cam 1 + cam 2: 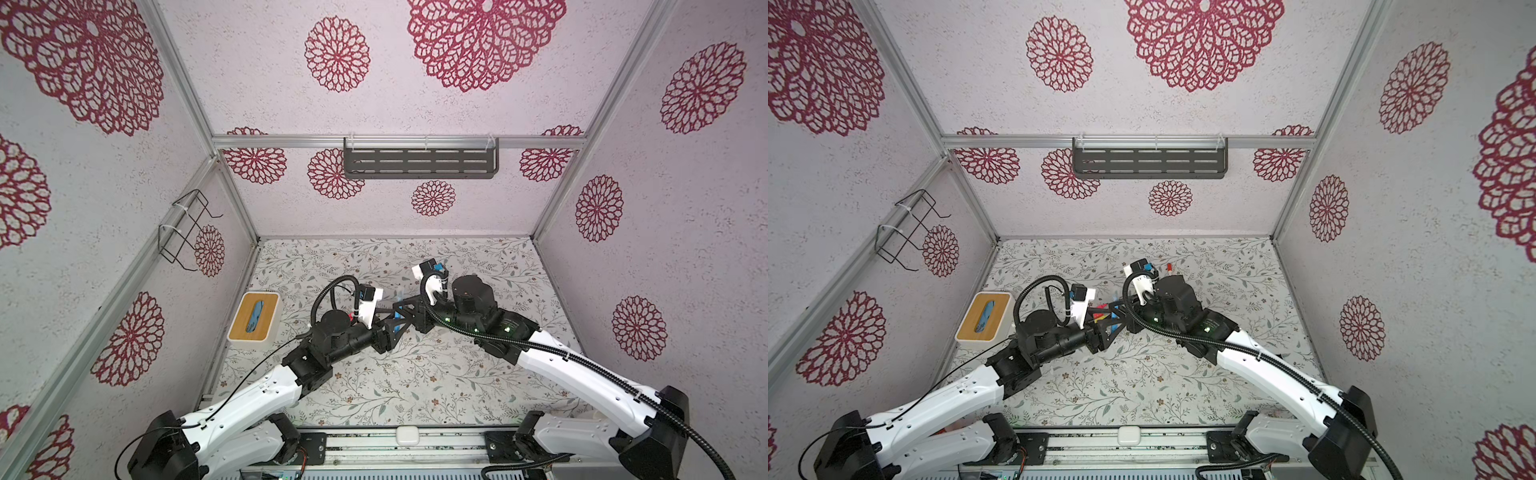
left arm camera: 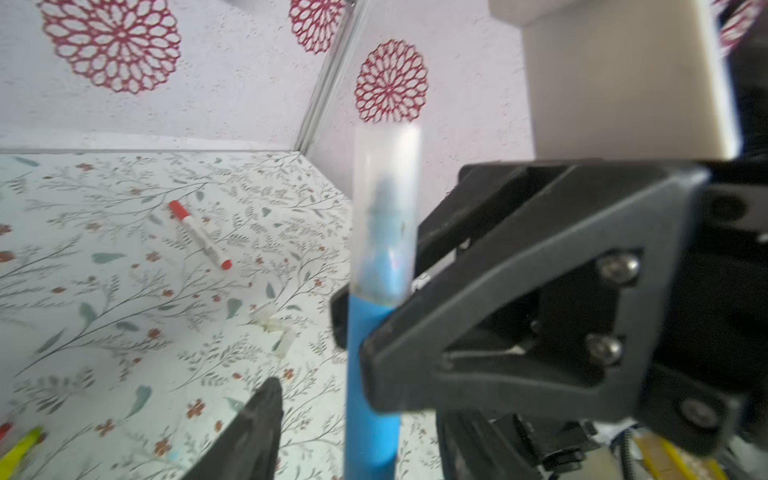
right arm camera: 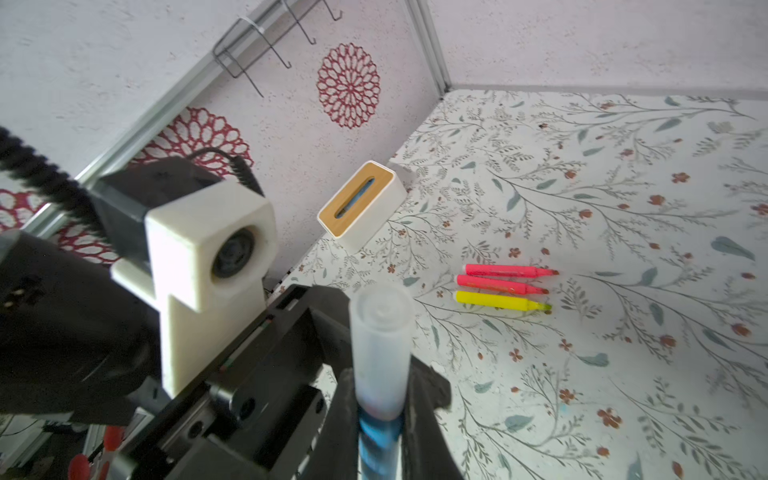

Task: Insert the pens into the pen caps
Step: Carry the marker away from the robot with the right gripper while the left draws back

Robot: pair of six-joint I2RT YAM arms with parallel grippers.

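Pen (image 2: 371,386) seated in clear cap (image 2: 386,166)
My right pincer (image 3: 380,424) clamps its blue barrel; my left pincer (image 1: 391,328) stands with jaws apart beside it.

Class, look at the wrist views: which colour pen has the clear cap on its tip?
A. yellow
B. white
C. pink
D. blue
D: the clear cap sits over the tip of the blue pen; the pink pens and yellow pen lie uncapped.

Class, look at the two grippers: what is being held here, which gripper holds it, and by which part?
The right gripper grips the blue pen by its barrel, just below the clear cap.
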